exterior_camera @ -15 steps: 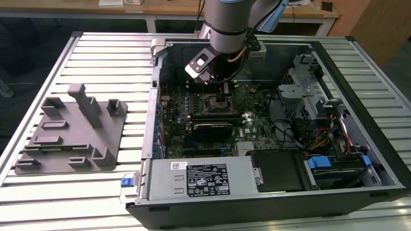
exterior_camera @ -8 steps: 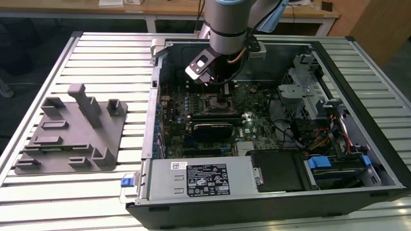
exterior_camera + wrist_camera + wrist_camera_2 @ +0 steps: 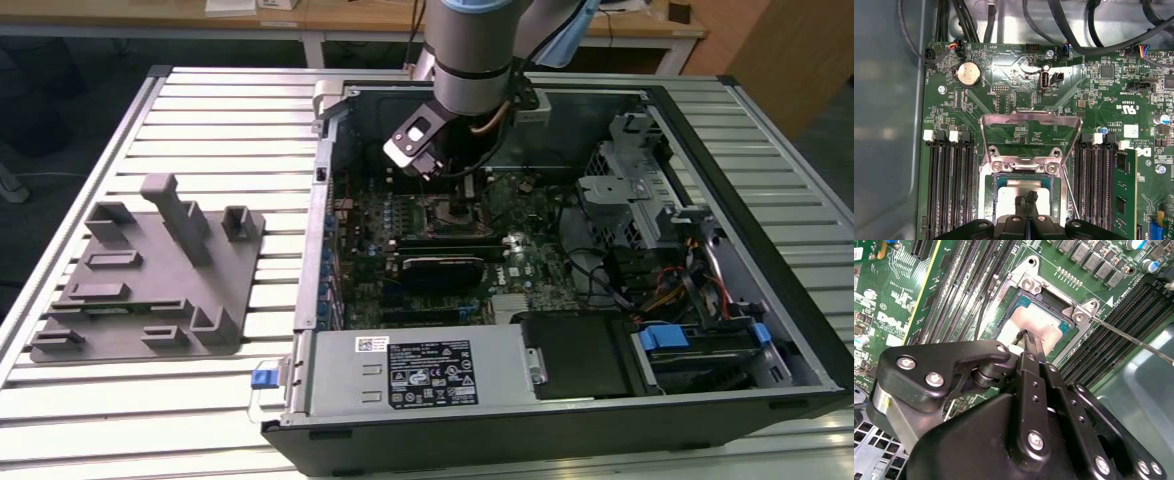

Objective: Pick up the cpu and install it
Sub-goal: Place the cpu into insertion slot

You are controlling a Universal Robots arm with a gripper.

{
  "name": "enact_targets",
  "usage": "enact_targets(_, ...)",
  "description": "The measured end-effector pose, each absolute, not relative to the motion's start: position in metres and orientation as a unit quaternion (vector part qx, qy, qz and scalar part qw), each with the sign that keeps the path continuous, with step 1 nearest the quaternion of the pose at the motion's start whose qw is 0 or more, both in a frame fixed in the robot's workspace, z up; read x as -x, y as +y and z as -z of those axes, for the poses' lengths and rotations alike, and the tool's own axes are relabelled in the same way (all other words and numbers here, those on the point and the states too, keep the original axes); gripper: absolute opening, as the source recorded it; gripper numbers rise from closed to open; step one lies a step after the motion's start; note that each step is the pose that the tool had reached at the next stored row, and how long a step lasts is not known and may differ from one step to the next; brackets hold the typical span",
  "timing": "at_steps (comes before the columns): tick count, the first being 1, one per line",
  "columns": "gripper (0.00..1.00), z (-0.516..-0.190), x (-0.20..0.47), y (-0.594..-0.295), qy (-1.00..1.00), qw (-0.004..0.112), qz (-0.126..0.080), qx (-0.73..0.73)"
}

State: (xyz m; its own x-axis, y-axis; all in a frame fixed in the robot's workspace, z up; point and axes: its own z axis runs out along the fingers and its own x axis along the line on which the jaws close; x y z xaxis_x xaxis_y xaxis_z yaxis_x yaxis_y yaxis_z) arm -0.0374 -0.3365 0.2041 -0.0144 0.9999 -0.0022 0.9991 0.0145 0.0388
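Grey plastic tray (image 3: 147, 275) is lying on the slatted tabletop (image 3: 240, 130) at the exterior view's left. Just right of it, the arm (image 3: 474, 60) is reaching into the open computer case (image 3: 747, 140). The cpu (image 3: 1041, 320) is sitting flat in the socket (image 3: 1024, 166), whose load plate (image 3: 1029, 118) is standing raised, and the jaws are pressing together with their tips on its silver top

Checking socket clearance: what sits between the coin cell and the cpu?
In the first wrist view, the open metal load plate lies between coin cell and cpu.
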Motion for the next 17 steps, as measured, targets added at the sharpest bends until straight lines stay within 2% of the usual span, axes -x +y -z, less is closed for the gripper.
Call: enact_targets(17,0.11,-0.1991,0.0375,-0.3365,0.712,0.014,-0.013,-0.702)
